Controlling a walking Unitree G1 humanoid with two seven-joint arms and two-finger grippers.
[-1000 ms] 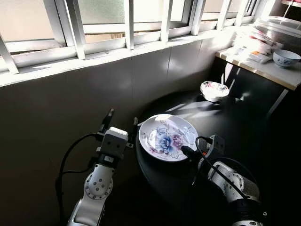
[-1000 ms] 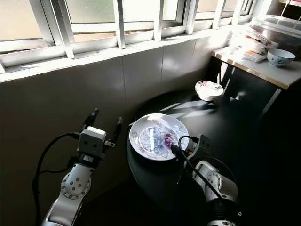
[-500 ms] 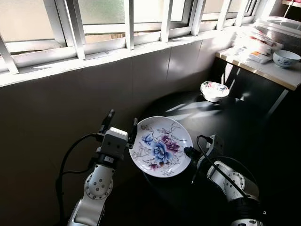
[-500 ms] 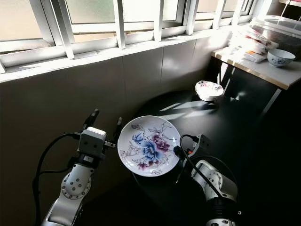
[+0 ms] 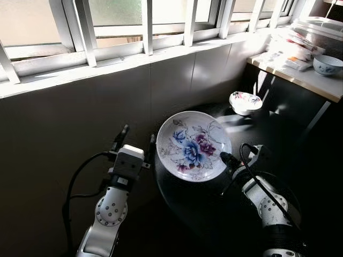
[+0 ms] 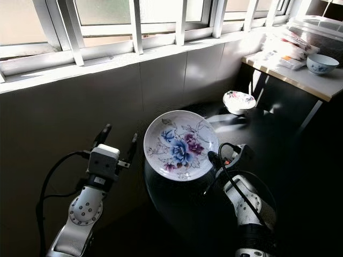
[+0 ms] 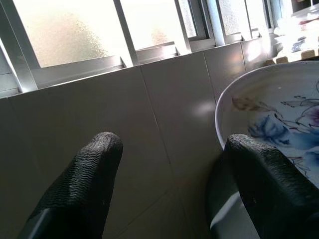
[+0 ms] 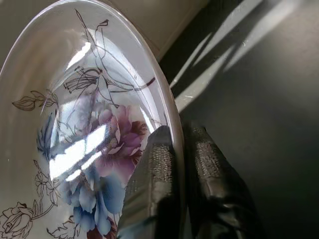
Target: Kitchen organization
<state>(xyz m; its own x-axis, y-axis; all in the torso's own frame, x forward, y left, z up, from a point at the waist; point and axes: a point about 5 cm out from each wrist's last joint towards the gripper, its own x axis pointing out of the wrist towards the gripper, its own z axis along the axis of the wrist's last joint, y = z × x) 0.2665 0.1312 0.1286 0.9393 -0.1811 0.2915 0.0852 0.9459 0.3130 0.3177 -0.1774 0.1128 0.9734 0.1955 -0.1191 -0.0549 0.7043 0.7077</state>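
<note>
Right hand point(image 5: 225, 159) pinches the floral plate's point(image 5: 194, 145) rim, face tilted toward the camera (left hand point(image 5: 136, 143) spread).

A home kitchen or dining corner is indicated. A barred window point(image 5: 144, 27) with frosted panes is set above a wall of large grey tiles point(image 5: 80, 118). A round black table point(image 5: 257, 144) is placed against that wall, and a small flowered bowl point(image 5: 245, 101) is seen near its far edge. A light countertop point(image 5: 305, 77) at the far right is loaded with packets point(image 5: 289, 51) and a blue-patterned bowl point(image 5: 327, 64).
</note>
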